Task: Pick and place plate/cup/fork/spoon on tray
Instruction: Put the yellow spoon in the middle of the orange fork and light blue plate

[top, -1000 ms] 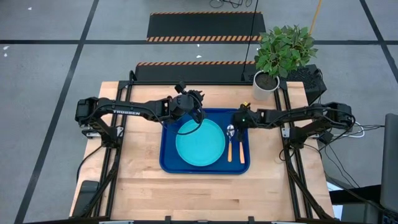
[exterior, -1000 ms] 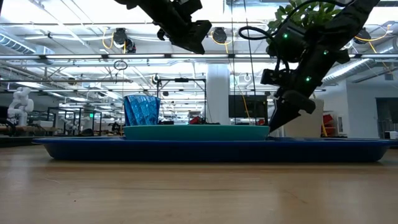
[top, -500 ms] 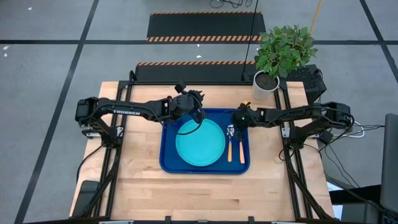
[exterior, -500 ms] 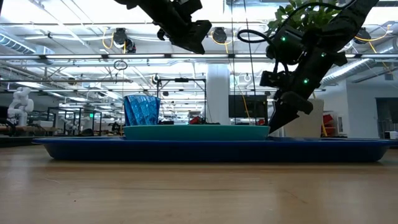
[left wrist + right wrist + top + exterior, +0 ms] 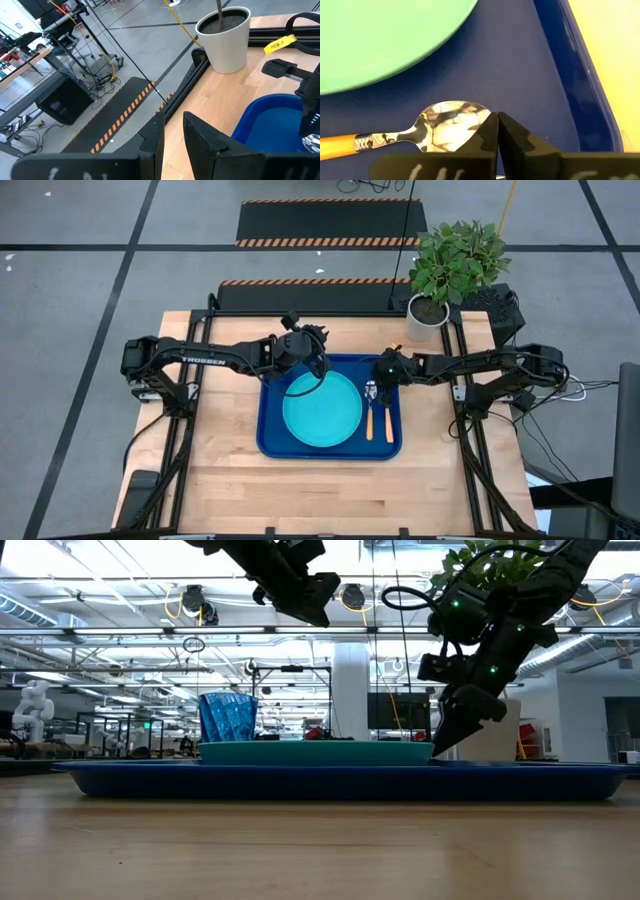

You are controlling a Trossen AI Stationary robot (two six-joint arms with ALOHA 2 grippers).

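Note:
The dark blue tray [image 5: 270, 430] lies mid-table. On it rest the cyan plate [image 5: 322, 408], the orange-handled spoon [image 5: 370, 408] and the fork [image 5: 389, 420], side by side right of the plate. The blue cup [image 5: 228, 718] stands at the tray's far left. My left gripper [image 5: 312, 602] hovers high above that corner; a narrow gap [image 5: 173, 135] shows between its fingers, with nothing in it. My right gripper [image 5: 497, 125] is shut, its tips low at the spoon's bowl [image 5: 451, 126]. My right gripper's shut fingertips [image 5: 490, 131] stand at the tip edge of the spoon's bowl [image 5: 472, 120], slanting down from the table's far right. Whether they touch the bowl I cannot tell. The spoon lies flat on the tray floor, its handle toward the near edge.
A white plant pot [image 5: 427, 315] with a green plant stands at the table's far right corner, behind the right arm. Bare wood [image 5: 330, 490] lies near of the tray and on both sides of it.

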